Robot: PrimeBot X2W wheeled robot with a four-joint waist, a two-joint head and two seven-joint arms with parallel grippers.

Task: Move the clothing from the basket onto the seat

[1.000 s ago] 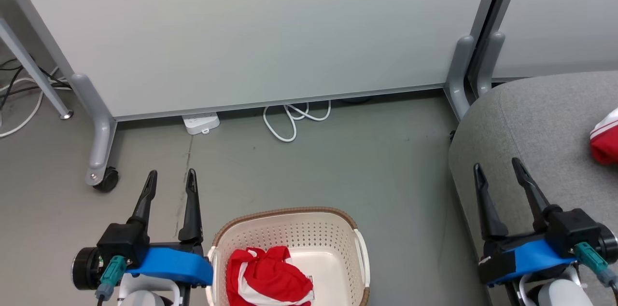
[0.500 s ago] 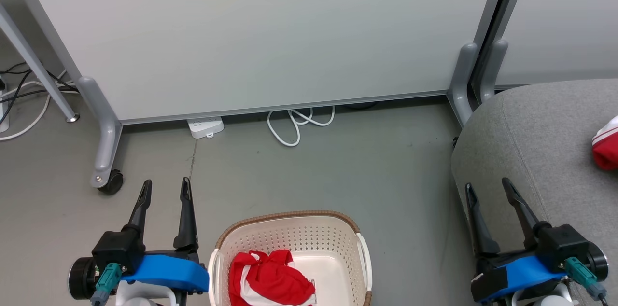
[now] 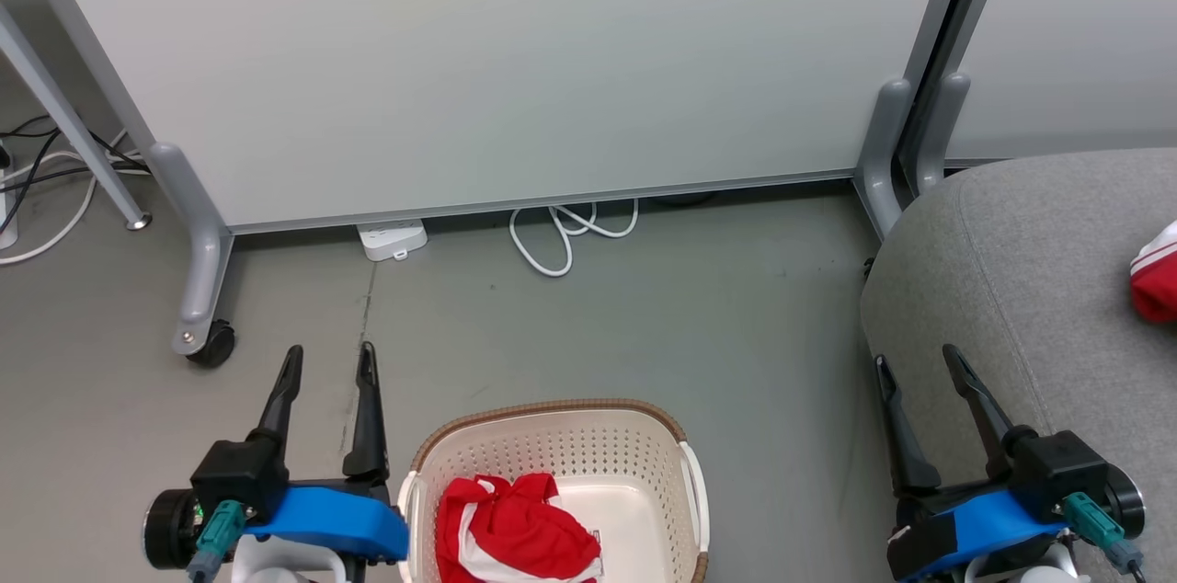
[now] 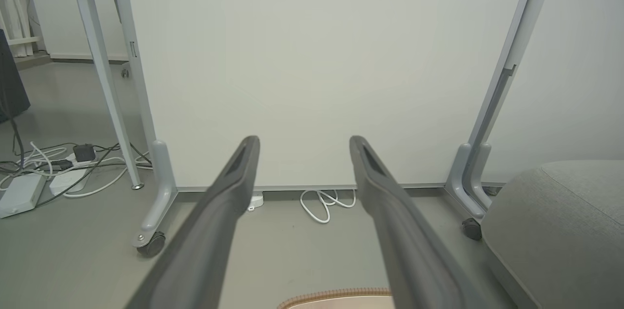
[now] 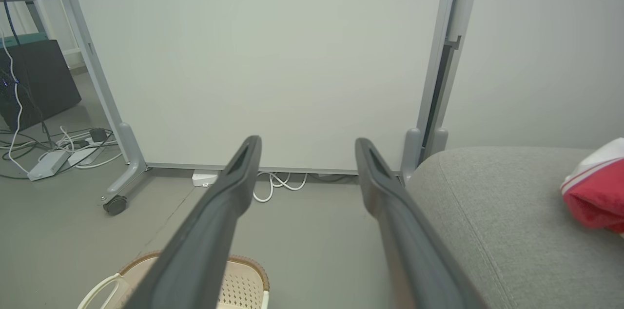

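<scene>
A crumpled red garment with white stripes [image 3: 515, 537] lies in the cream perforated plastic basket [image 3: 552, 450] with its brown woven-look rim. Left of the basket the left claw [image 3: 331, 350] hangs spread and empty. Right of the basket the right claw [image 3: 916, 355], also spread and empty, hovers by the edge of the large grey fabric seat [image 3: 1011, 243]. Farther right on it rests a second red-and-white garment [image 3: 1157, 275].

Pale partition panel [image 3: 515, 59] on grey castered legs [image 3: 198, 275], white power strip [image 3: 393, 239] and looped white cable [image 3: 550, 243] on grey floor [image 3: 662, 335].
</scene>
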